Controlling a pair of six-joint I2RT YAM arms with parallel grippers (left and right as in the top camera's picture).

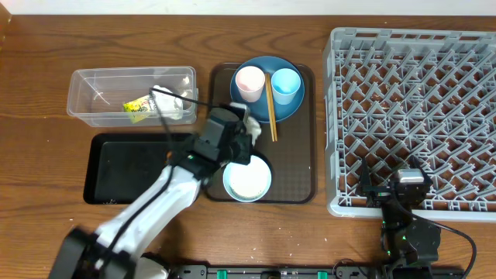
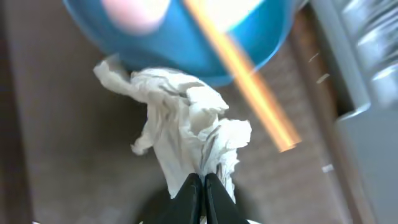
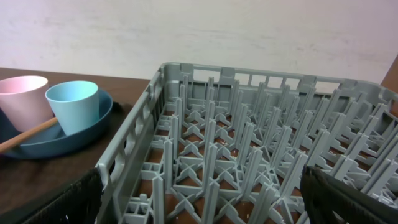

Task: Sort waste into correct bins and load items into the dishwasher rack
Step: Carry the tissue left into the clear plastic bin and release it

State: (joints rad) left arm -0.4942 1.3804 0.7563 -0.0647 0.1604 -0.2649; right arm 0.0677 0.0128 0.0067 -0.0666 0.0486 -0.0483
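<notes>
Crumpled white paper [image 2: 186,118] sits pinched at one end in my left gripper [image 2: 202,190], jaws pressed together on it. I note soft, creased folds just beside the glossy round dark-blue plate [image 2: 205,56], over the textured brown tray [image 2: 56,155]. On my right gripper [image 3: 205,196] the jaws stand wide apart at the grey grid rack [image 3: 205,143].

Rack [image 1: 411,116]: cut by the overhead's right edge; by the right and bottom edges in the right wrist view; blurred in the left wrist view.
Plate [image 2: 186,43]: blurred, cut by the left wrist view's top edge.
Pink cup [image 2: 134,12]: blurred smear at the same edge.
Chopsticks [image 2: 242,74]: blurred orange streak.
Bowl [image 1: 248,180]: far rim partly under the left arm [image 1: 155,205].
Black tray [image 1: 116,167]: right end partly under that arm.
Paper [image 2: 186,130]: lower end pinched out of sight in the left pincer [image 2: 203,186].
Right pincer [image 3: 202,202]: fingers cut by the bottom corners.
</notes>
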